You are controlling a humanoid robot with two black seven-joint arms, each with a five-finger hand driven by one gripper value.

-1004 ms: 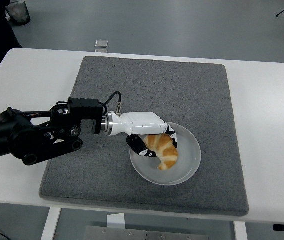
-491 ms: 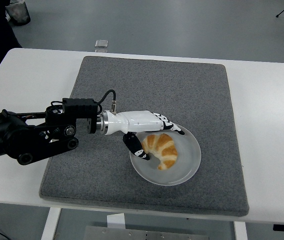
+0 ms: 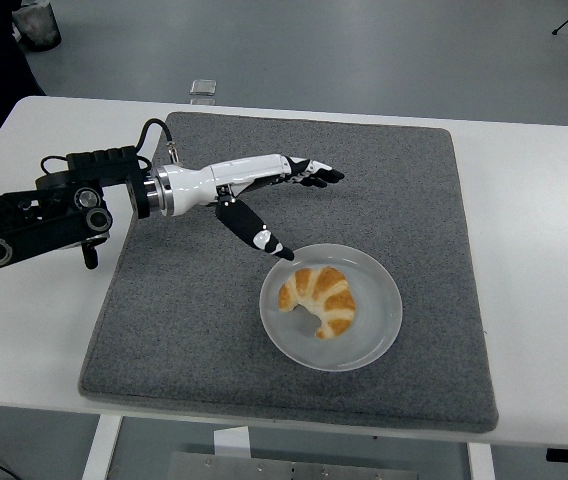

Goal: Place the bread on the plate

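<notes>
A golden croissant lies in the middle of the light grey round plate, which sits on the grey mat. My left hand hovers above the mat, up and to the left of the plate, apart from the bread. Its fingers are stretched out flat and the thumb points down toward the plate rim. It holds nothing. My right arm does not show.
The grey mat covers most of the white table. A small clear object lies at the table's far edge. The black forearm reaches in over the table's left side.
My left hand let go of the croissant, opened its fingers and pulled back up and to the left, away from the plate. The croissant stays on the plate.
</notes>
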